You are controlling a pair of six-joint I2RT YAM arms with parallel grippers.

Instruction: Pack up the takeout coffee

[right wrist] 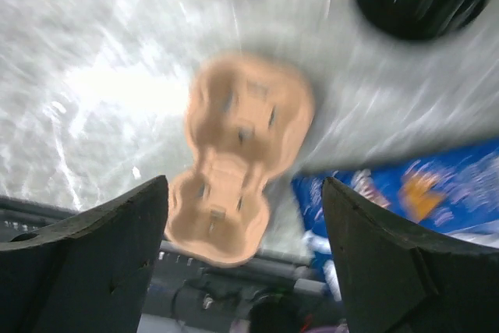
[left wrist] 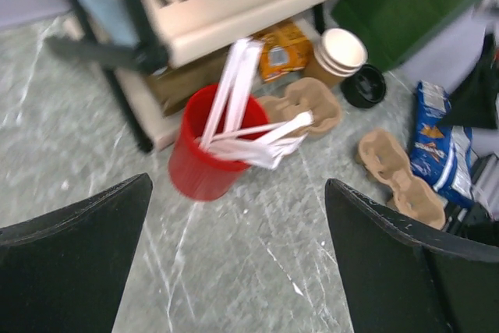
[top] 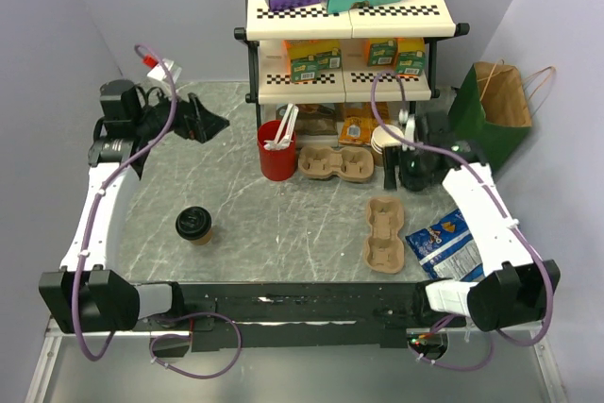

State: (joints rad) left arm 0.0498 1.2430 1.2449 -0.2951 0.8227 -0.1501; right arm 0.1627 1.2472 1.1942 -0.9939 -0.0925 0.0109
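Note:
The takeout coffee (top: 193, 225), a small brown cup with a black lid, stands upright on the marble table at the near left and shows only in the top view. My left gripper (top: 203, 120) hovers far behind it, open and empty (left wrist: 238, 259), facing the red cup of stirrers (left wrist: 204, 160). Over the right side, my right gripper (top: 413, 175) is open with nothing between its fingers (right wrist: 245, 259). A tan two-cup carrier (right wrist: 234, 154) lies flat on the table below it (top: 385, 233).
A second carrier (top: 337, 164) and a stack of pale cups (left wrist: 337, 52) sit before the shelf rack (top: 344, 16). A loose black lid (left wrist: 364, 86) lies beside them. A blue snack bag (top: 439, 243) lies at the near right. A green paper bag (top: 495, 110) stands far right.

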